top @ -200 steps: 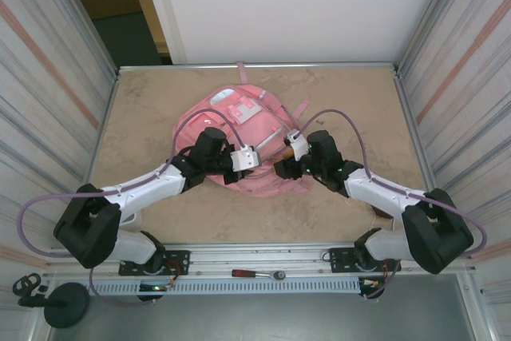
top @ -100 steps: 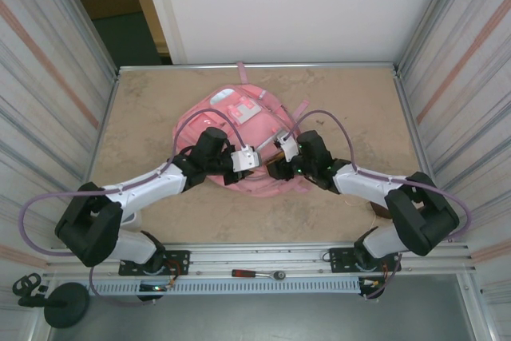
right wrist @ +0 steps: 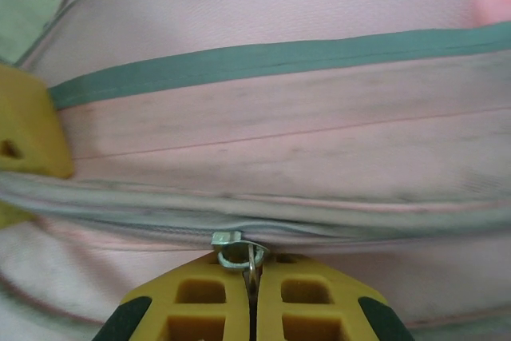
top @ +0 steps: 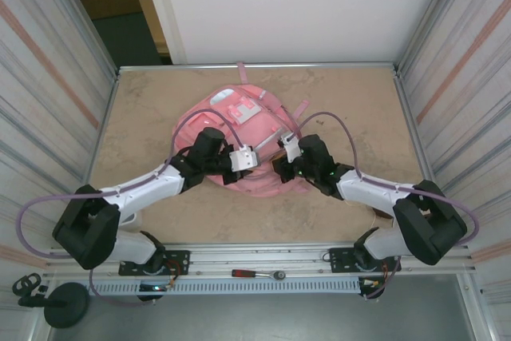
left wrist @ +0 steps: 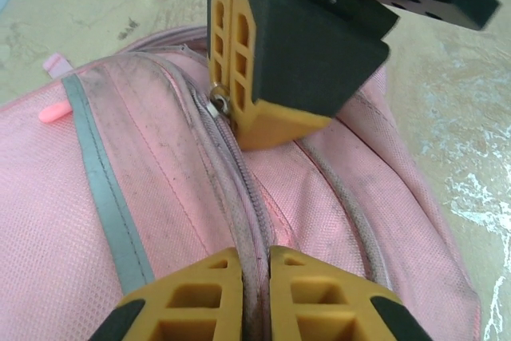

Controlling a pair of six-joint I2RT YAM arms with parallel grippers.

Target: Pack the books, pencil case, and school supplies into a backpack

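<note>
**Desk:** Overhead view first. What was on the table (top: pixel 144 101)?

**Photographer:** One backpack (top: pixel 239 109), pink with white patches near its 12 o'clock end, lay flat at the table's centre. Two arms reached in from 7 and 5 o'clock. The left gripper (top: pixel 238 173) and the right gripper (top: pixel 278 169) met at the bag's 6 o'clock edge. One red-handled tool (top: pixel 255 274) sat on the rail at 6 o'clock.

**Desk:** And the left wrist camera?

**Photographer:** The backpack (left wrist: pixel 144 197) showed scuffed pink mesh fabric, one grey stripe (left wrist: pixel 104 173) and a zipper running from 12 to 6 o'clock. The left gripper (left wrist: pixel 255 257), at 6 o'clock, was all but closed, pinching the zipper seam. At 12 o'clock the right gripper (left wrist: pixel 231 117) pressed its closed tips against the one zipper pull (left wrist: pixel 219 104).

**Desk:** Right wrist camera?

**Photographer:** The backpack (right wrist: pixel 279 141) spread across the frame, its grey stripe (right wrist: pixel 239 57) running from 9 to 3 o'clock. At 6 o'clock the right gripper (right wrist: pixel 251 273) was clamped tight on the silver zipper pull (right wrist: pixel 235 249). One finger of the left gripper (right wrist: pixel 28 125) sat at 9 o'clock, touching the fabric.
</note>
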